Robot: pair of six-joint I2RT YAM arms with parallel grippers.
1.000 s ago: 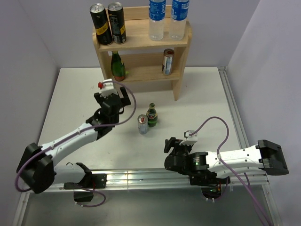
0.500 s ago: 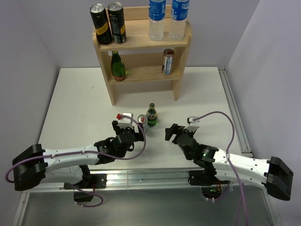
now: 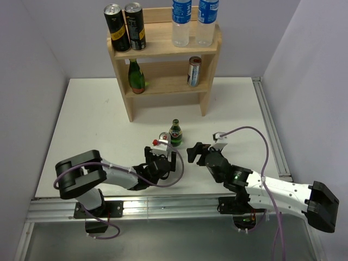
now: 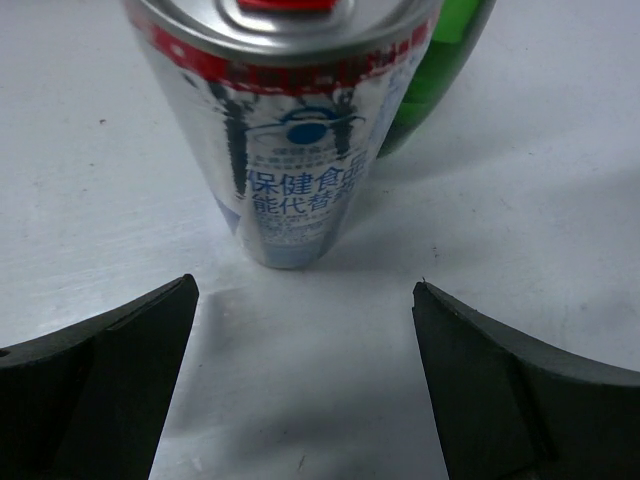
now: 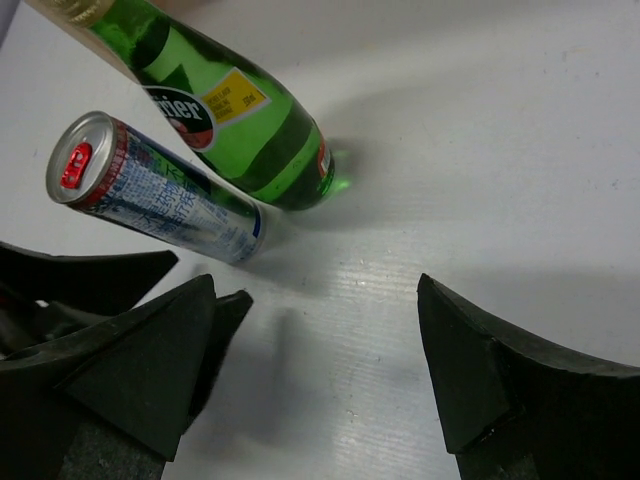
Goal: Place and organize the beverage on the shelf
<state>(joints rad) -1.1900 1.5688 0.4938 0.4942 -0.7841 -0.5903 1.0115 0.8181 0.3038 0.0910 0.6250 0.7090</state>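
A silver can with a red top (image 4: 290, 130) stands on the white table just ahead of my left gripper (image 4: 305, 290). That gripper is open, with only bare table between its fingers. A green glass bottle (image 5: 240, 130) stands right behind the can and close beside it. My right gripper (image 5: 315, 290) is open and empty, short of the bottle and to its right. From above, the can (image 3: 163, 136) and bottle (image 3: 175, 133) sit mid-table, with the left gripper (image 3: 161, 153) and right gripper (image 3: 194, 152) just in front. The wooden shelf (image 3: 209, 54) stands at the back.
On the shelf's top tier stand two black and gold cans (image 3: 125, 26) and two water bottles (image 3: 193, 22). The middle tier holds a green bottle (image 3: 136, 77) and a can (image 3: 194, 70). The left gripper's fingers (image 5: 90, 275) show beside my right gripper's left finger.
The left arm has drawn back from the shelf and come down low in front of the silver can. The right gripper has advanced toward the green bottle and opened wider.
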